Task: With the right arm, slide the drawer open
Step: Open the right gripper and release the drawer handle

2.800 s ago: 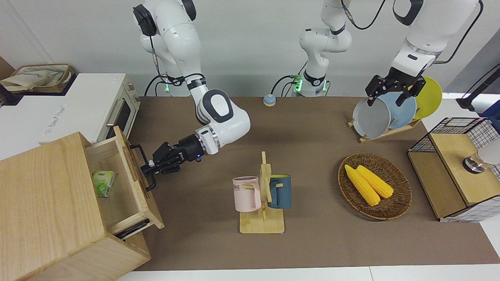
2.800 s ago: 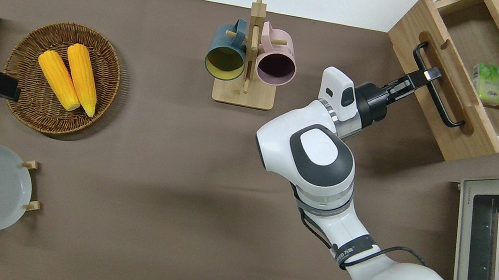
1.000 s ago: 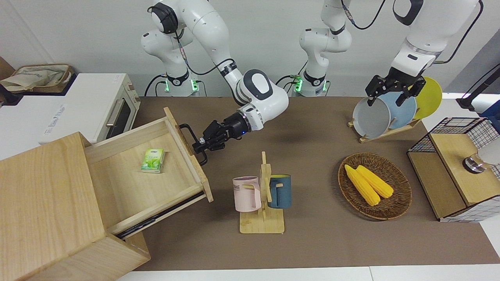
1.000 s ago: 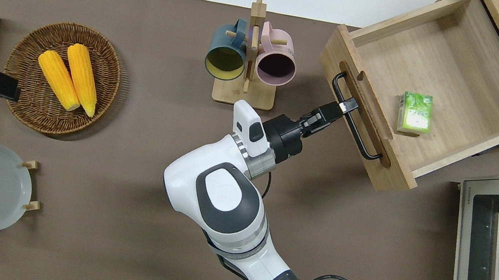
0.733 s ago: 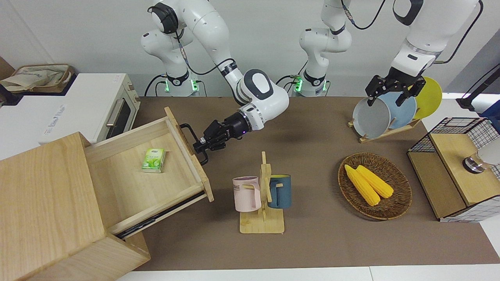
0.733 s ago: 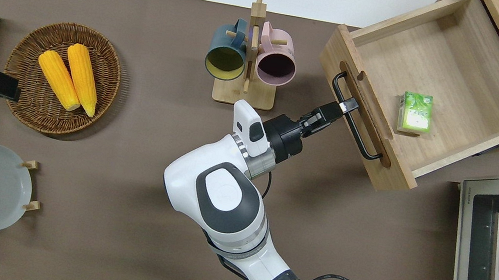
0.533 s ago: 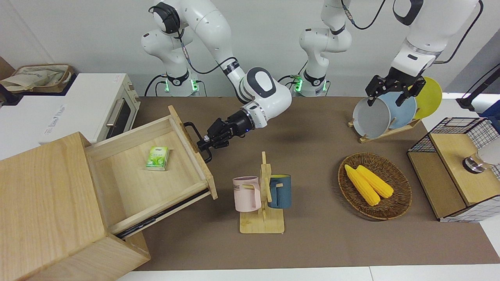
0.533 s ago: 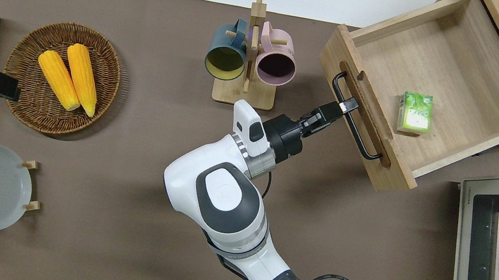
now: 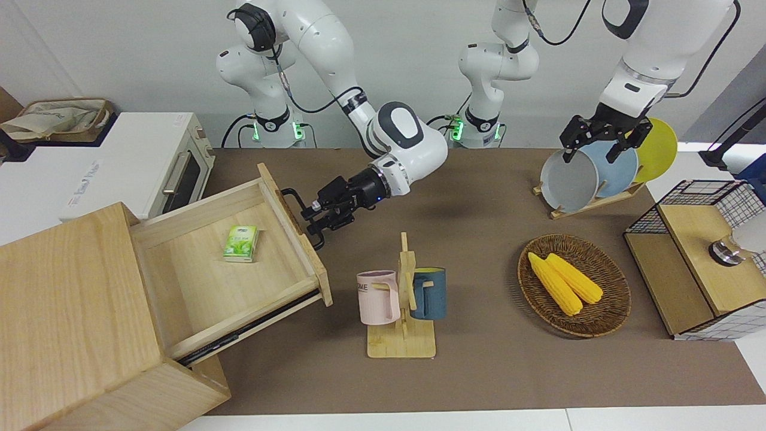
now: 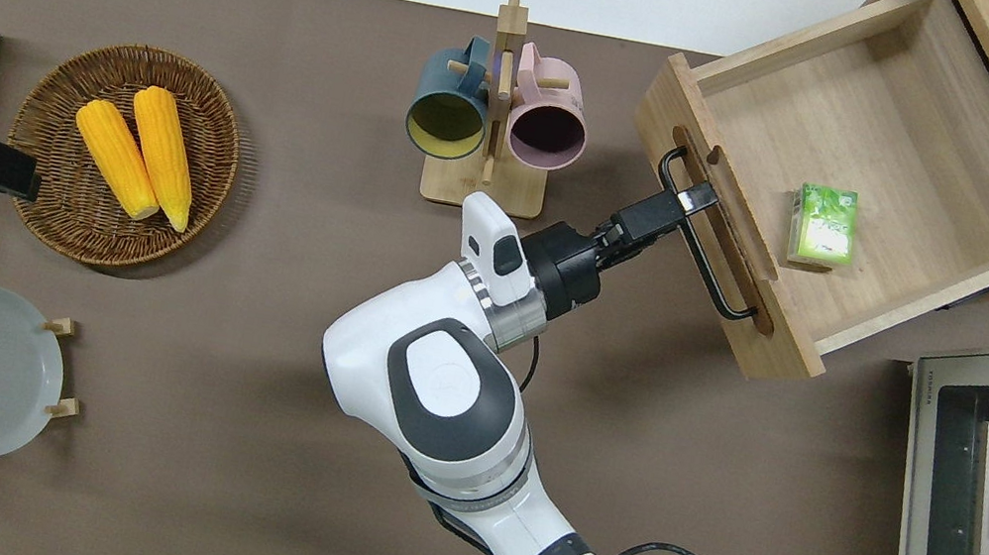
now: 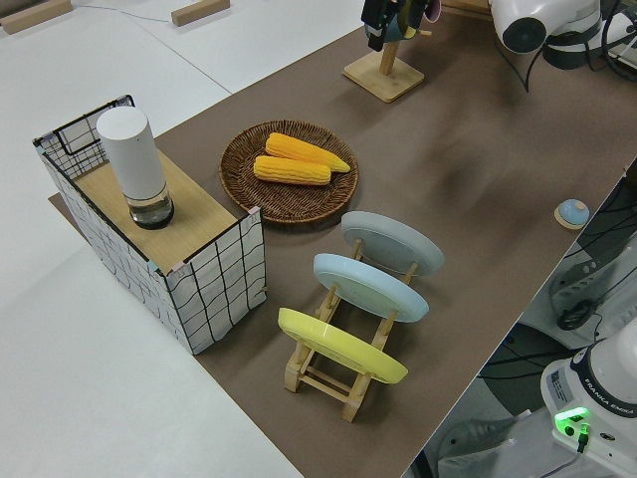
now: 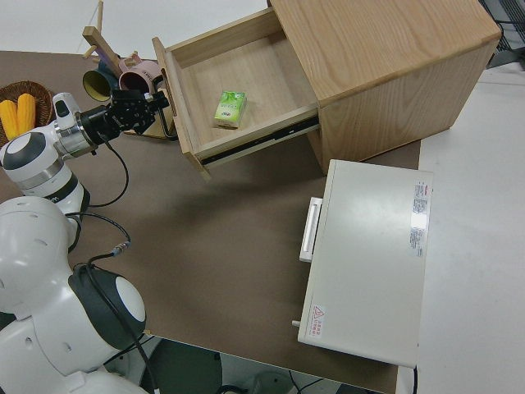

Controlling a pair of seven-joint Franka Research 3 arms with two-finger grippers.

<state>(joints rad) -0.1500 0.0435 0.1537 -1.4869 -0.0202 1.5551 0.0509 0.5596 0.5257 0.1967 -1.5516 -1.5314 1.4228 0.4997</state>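
Observation:
The light-wood drawer point(image 9: 239, 287) stands pulled far out of the pale-wood cabinet point(image 9: 66, 311) at the right arm's end of the table. A small green pack point(image 9: 241, 243) lies in it. My right gripper point(image 9: 311, 219), blue light at its wrist, is at the black bar handle point(image 9: 290, 197) on the drawer's front. Its fingers are spread apart, one above and one below the bar. In the overhead view the gripper point(image 10: 697, 196) sits at the handle's point(image 10: 715, 279) end farther from the robots. My left arm is parked, its gripper point(image 9: 592, 157) open.
A wooden mug tree point(image 9: 402, 299) with a pink and a blue mug stands close to the drawer's front. A white toaster oven point(image 9: 137, 161) stands beside the cabinet, nearer to the robots. A basket of corn point(image 9: 573, 284), a plate rack point(image 9: 589, 173) and a wire-mesh box point(image 9: 700, 263) are toward the left arm's end.
My right gripper pulled the drawer far out of the cabinet. In the last half second the drawer stayed still and the fingers spread apart at the handle.

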